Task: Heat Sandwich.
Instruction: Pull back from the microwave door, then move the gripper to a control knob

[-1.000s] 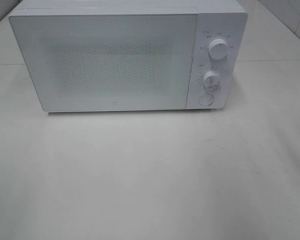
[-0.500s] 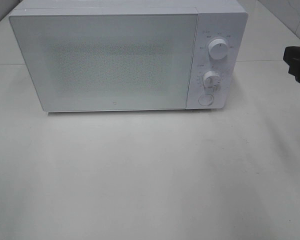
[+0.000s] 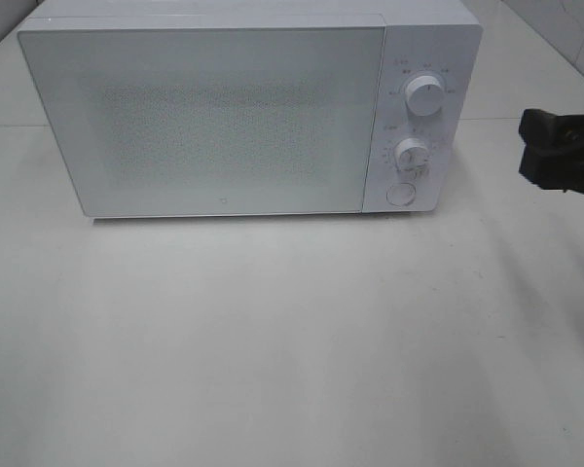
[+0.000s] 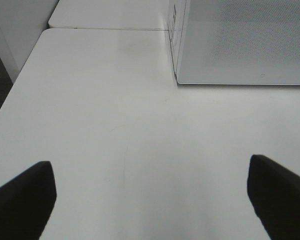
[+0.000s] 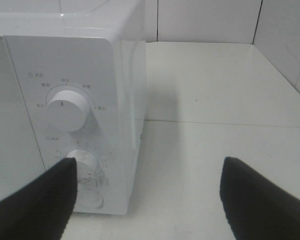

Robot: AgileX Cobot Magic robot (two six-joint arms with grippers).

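Kitchen-like bench: white microwave (image 3: 224,107) on a pale table (image 3: 273,341).

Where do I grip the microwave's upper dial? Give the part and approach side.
Grip the upper dial by its round rim, coming straight at the control panel from the front: the knob juts out of that face, leaving its sides free all round.

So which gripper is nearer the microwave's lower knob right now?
Right. The right gripper sits open beside the control panel, about level with the lower knob. The left gripper is open over the table, off the door's opposite end.
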